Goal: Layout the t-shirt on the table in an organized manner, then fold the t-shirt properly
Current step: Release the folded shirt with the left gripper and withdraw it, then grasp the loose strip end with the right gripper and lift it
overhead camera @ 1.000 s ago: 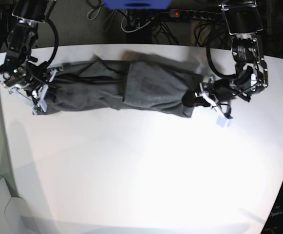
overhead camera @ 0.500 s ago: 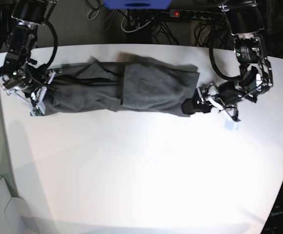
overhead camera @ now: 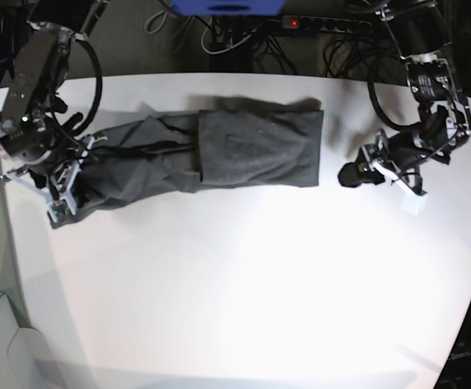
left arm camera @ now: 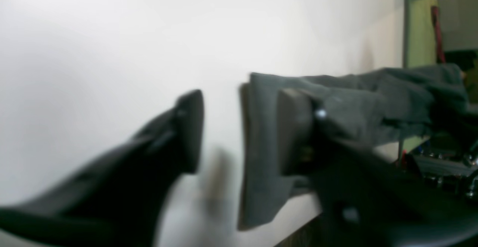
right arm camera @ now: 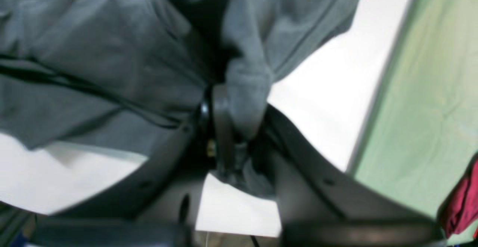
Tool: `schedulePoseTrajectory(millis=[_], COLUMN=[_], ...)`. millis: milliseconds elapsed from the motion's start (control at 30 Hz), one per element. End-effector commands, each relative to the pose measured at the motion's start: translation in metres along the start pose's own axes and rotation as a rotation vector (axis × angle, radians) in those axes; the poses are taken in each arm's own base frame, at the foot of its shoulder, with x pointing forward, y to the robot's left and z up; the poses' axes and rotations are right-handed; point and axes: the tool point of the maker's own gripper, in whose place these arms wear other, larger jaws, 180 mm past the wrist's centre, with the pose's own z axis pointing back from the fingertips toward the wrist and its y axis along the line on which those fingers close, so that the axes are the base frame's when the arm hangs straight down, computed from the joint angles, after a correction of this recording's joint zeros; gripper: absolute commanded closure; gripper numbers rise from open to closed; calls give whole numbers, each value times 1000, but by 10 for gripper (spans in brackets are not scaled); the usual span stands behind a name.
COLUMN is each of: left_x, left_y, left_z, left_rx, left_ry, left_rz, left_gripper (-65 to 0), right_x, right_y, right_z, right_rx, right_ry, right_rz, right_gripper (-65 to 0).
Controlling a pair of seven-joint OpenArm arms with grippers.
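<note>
The dark grey t-shirt (overhead camera: 219, 150) lies as a long wrinkled band across the far half of the white table (overhead camera: 235, 284). Its right part is a flat folded panel and its left part is bunched. On the base view's left, my right gripper (overhead camera: 61, 198) is shut on the shirt's left end. The right wrist view shows a fold of cloth (right arm camera: 242, 101) pinched in that gripper (right arm camera: 241, 127). On the base view's right, my left gripper (overhead camera: 353, 174) stands open just clear of the shirt's right edge. In the left wrist view its fingers (left arm camera: 186, 127) are apart, with the shirt's edge (left arm camera: 354, 101) beyond them.
A power strip (overhead camera: 324, 24) and tangled cables lie behind the table's far edge, beside a blue object (overhead camera: 227, 6). The table's edge curves down both sides. A green surface (right arm camera: 429, 90) borders the table past the right gripper.
My left gripper has let go of the shirt's right end and drawn back to the right. The shirt's right panel now lies flat. My right gripper has shifted slightly toward the near side, still holding.
</note>
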Motion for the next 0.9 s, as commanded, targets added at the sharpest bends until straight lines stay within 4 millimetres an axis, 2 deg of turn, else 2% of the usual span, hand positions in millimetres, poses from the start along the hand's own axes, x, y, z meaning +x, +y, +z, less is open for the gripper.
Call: schedulePoseTrajectory(millis=[0, 67, 200, 300, 433, 567, 733, 867], left_x=[12, 10, 3, -3, -14, -30, -36, -41], left_y=[-2, 5, 18, 23, 35, 36, 36, 26], left_z=[4, 3, 9, 12, 11, -2, -15, -28], left_rx=[-13, -4, 27, 41, 120, 172, 224, 226], left_ry=[-29, -30, -33, -35, 11, 66, 111, 164], left_rz=[-13, 7, 18, 29, -13, -37, -80, -145], left_gripper=[-125, 0, -29, 0, -4, -4, -4, -4], right_x=[8, 15, 16, 21, 26, 35, 46, 50], right_y=[4, 22, 49, 60, 71, 88, 114, 147], right_z=[5, 7, 8, 8, 8, 10, 13, 20], right_rx=[4, 37, 95, 120, 144, 182, 236, 339], right_ry=[-38, -55, -62, -74, -87, -110, -139, -172], right_rz=[15, 55, 89, 102, 100, 138, 199, 224], right_gripper=[0, 0, 0, 0, 0, 0, 0, 0])
